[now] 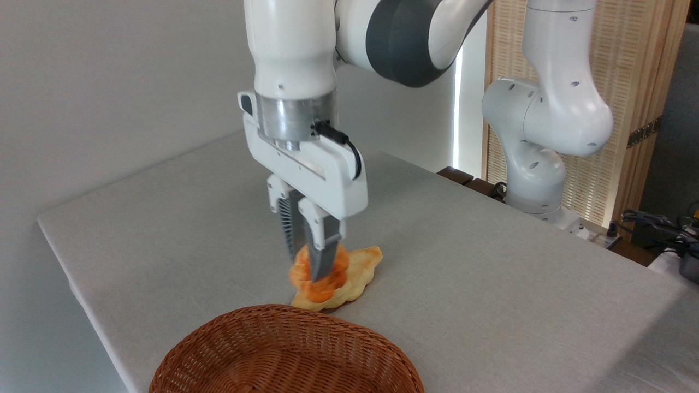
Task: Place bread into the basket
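The bread point(301, 277), a small glossy deep-orange knotted bun, hangs well above the table with my gripper point(312, 268) shut on it. The fingers point(322, 261) point straight down and pinch the bun from both sides; it looks slightly blurred. The basket point(229, 334), a wide reddish-brown wicker oval with nothing in it, sits at the table's front edge, just below and in front of the bun.
A pale golden leaf-shaped pastry point(360, 273) lies on the grey tablecloth directly behind the bun. The arm's white base point(538, 164) stands at the table's far right. Cables and a dark device point(671, 234) lie off the right edge.
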Action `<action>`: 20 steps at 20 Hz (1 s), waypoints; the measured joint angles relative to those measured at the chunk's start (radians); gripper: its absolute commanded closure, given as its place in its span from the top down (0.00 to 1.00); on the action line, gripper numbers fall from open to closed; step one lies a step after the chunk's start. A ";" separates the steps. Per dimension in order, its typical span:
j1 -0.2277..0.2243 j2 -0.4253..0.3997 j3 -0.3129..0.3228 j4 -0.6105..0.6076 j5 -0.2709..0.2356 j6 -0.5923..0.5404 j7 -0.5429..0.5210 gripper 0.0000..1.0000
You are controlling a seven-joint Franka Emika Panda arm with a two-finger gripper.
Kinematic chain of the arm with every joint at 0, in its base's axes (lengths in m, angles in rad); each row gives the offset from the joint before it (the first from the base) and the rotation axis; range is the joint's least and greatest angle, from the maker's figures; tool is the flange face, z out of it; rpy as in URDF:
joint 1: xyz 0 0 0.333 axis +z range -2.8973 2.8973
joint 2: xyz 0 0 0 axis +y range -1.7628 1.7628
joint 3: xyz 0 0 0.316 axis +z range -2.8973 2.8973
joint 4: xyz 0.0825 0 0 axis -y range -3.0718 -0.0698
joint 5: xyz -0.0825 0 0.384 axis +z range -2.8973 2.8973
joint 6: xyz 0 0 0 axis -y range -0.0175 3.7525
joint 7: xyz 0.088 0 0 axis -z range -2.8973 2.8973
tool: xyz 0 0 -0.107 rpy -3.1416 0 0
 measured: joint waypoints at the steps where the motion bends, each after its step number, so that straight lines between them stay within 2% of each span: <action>1: 0.000 0.002 0.001 0.003 0.000 0.042 0.000 0.66; 2: 0.001 0.006 0.001 0.003 0.000 0.090 0.000 0.96; 3: 0.001 0.015 0.002 0.003 0.000 0.140 0.000 1.00; 5: 0.001 0.040 0.002 0.003 -0.001 0.231 0.000 1.00; 7: 0.001 0.065 0.003 0.003 -0.002 0.276 0.000 1.00; 15: -0.010 0.074 -0.008 0.012 -0.002 0.284 0.000 1.00; 20: -0.013 0.052 -0.023 0.039 -0.005 0.279 -0.013 1.00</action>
